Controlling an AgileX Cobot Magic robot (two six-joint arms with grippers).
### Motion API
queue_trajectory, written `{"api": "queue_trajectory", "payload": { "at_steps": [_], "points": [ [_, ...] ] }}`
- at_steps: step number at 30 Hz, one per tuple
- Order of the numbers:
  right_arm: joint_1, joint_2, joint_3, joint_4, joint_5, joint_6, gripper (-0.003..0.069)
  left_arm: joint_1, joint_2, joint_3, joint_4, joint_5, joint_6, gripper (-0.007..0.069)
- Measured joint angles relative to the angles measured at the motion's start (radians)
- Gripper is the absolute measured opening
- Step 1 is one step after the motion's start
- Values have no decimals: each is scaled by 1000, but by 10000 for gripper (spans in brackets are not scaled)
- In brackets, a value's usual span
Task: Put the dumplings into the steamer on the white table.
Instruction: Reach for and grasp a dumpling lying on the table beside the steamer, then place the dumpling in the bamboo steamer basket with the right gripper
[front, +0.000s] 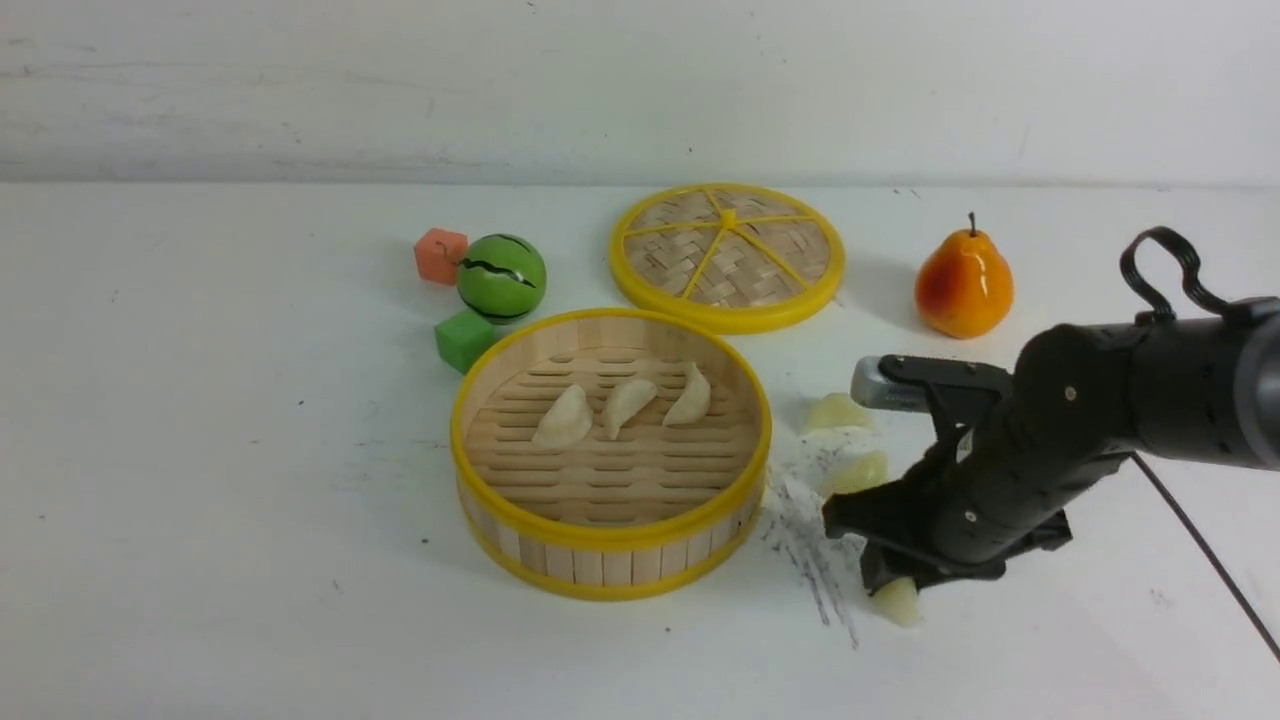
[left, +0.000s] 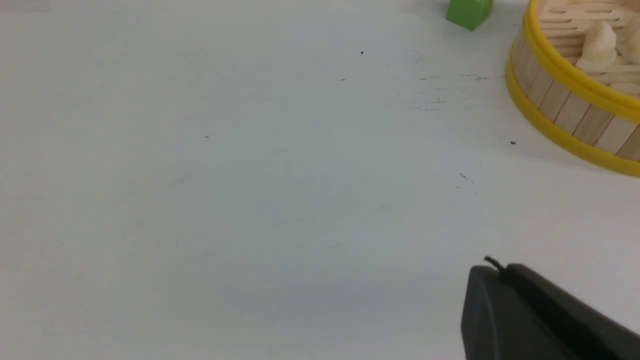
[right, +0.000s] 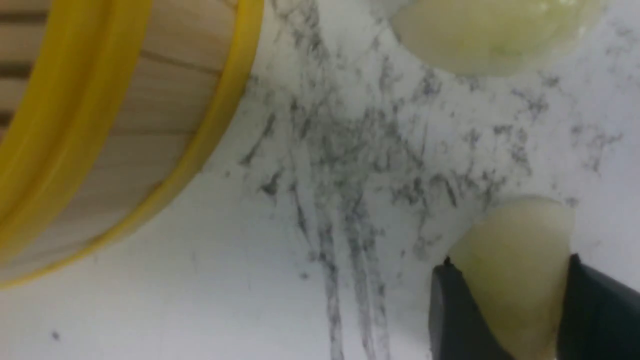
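The steamer (front: 610, 535) stands mid-table with three cream dumplings (front: 628, 402) on its slats. To its right, on the white table (front: 200, 450), lie two pale green dumplings (front: 835, 412) (front: 858, 472) by the dark scratch marks (front: 800, 520). My right gripper (front: 890, 590) is low at the table, its jaws pressed on both sides of a third pale green dumpling (right: 515, 240); another dumpling (right: 490, 35) lies beyond it, and the steamer wall (right: 150, 125) is close by. My left gripper (left: 492, 272) is shut and empty over bare table, well away from the steamer (left: 565, 105).
The woven lid (front: 727, 255) lies behind the steamer. A pear (front: 963, 285) stands at the back right. A green striped ball (front: 501, 277), an orange cube (front: 441, 255) and a green cube (front: 464, 340) sit behind the steamer's left side.
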Motion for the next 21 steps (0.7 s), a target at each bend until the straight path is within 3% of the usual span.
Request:
{"api": "queue_trajectory", "payload": {
  "at_steps": [4,8,15,21],
  "points": [
    [4,-82,-53,9,90,-56,248,0,0,3,1,-32,-6,-13],
    [83,-74,-261,78,171,-108,248,0,0,29,-2,-113,-15,-11],
    [240,143,-496,194,77,-159,246,0,0,39,-5,-139,-15,-3],
    [263,316,-588,214,41,-148,246,0,0,39,-5,-139,-16,0]
  ]
}}
